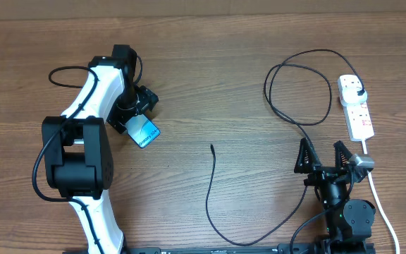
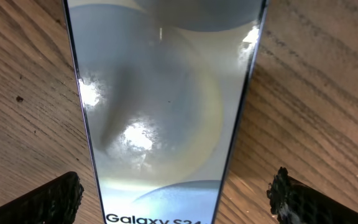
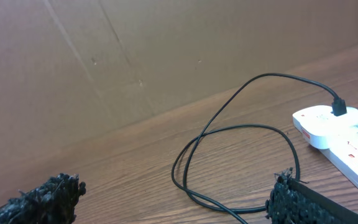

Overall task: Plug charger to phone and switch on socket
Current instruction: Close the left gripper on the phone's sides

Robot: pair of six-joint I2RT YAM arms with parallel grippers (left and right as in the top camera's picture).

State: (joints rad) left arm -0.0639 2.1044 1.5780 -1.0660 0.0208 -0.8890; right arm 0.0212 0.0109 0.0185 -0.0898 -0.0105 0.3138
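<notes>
The phone (image 1: 145, 132), with a cyan-blue screen, lies on the table at the left; it fills the left wrist view (image 2: 166, 112). My left gripper (image 1: 134, 120) is over its far end, open, with a finger on each side (image 2: 176, 199) and a gap to both edges. The charger (image 1: 211, 183) is a thin black cable. Its free tip (image 1: 212, 147) lies mid-table, right of the phone. Its loop (image 3: 229, 155) leads to the black plug (image 1: 359, 92) in the white socket (image 1: 358, 113) at the right, also seen in the right wrist view (image 3: 347, 134). My right gripper (image 1: 323, 156) is open and empty, left of the socket.
The socket's white cord (image 1: 379, 197) runs along the right side toward the front edge, beside my right arm. A brown cardboard wall (image 3: 135, 56) stands behind the table. The cable sweeps near the front edge (image 1: 245, 243).
</notes>
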